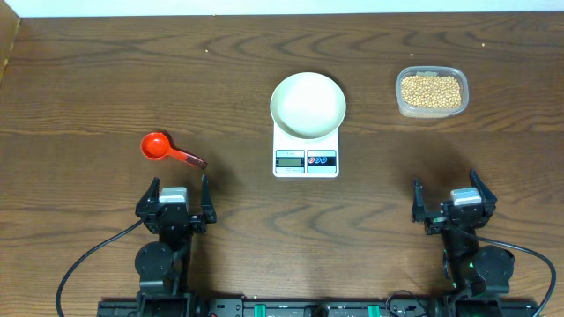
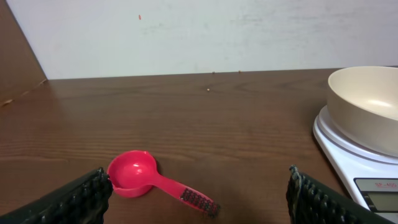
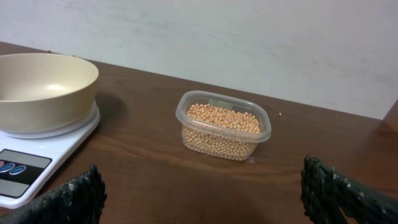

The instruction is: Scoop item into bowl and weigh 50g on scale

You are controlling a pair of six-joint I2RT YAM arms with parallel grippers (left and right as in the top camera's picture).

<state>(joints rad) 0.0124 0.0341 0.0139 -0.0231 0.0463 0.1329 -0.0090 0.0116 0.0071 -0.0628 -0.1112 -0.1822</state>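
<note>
The cream-white bowl [image 1: 307, 105] sits empty on the white scale [image 1: 306, 160] at the table's middle; both also show in the left wrist view [image 2: 367, 106] and the right wrist view [image 3: 43, 81]. The tan-yellow beans [image 1: 431, 90] fill a clear plastic tub [image 3: 224, 126] at the back right. A red scoop [image 1: 160, 147] lies on the table at the left, handle pointing right and toward me [image 2: 140, 175]. My left gripper [image 1: 181, 195] is open and empty just in front of the scoop. My right gripper [image 1: 450, 195] is open and empty, well in front of the tub.
The dark wooden table [image 1: 106, 70] ends at a pale wall at the back. A raised wooden edge [image 2: 18, 56] shows at the far left. Black cables run from both arm bases at the front edge.
</note>
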